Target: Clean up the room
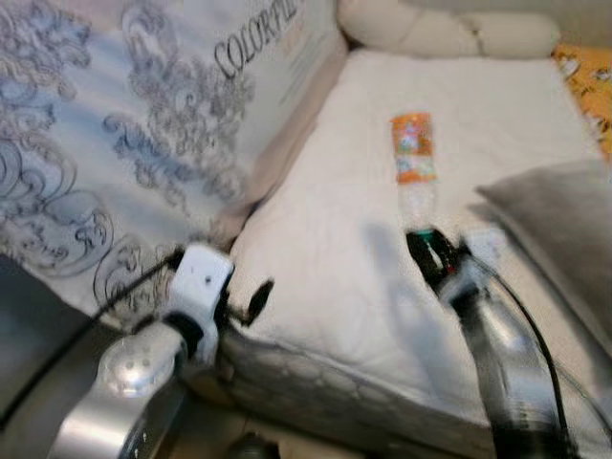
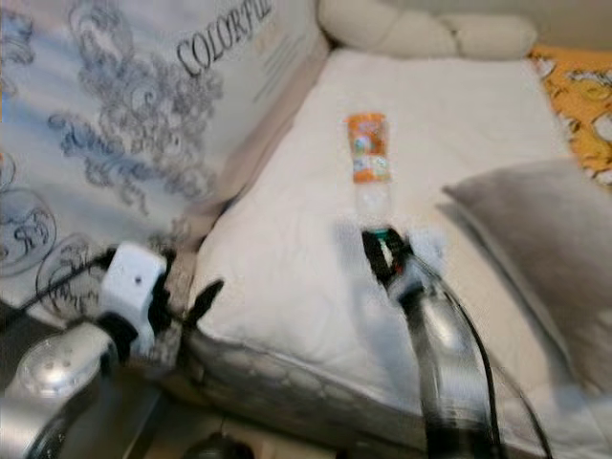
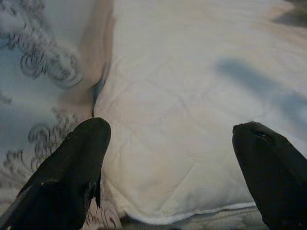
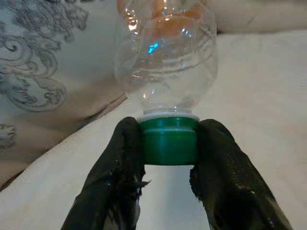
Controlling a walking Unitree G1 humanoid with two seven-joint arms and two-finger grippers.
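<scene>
A clear plastic bottle (image 1: 415, 158) with an orange label and a green cap (image 4: 170, 140) is held up above the white mattress (image 1: 325, 239), its cap end toward me. My right gripper (image 4: 170, 148) is shut on the green cap, one black finger on each side. In the eye views the right gripper (image 2: 385, 251) sits at the bottle's near end. My left gripper (image 3: 172, 158) is open and hovers by the mattress's near left corner, holding nothing; its fingers (image 1: 256, 298) point at the mattress edge.
A patterned fabric panel (image 1: 143, 124) with lettering leans along the left of the mattress. A grey pillow (image 1: 564, 229) lies at the right, cream pillows (image 1: 440, 33) at the head, and an orange printed cloth (image 1: 593, 81) at the far right.
</scene>
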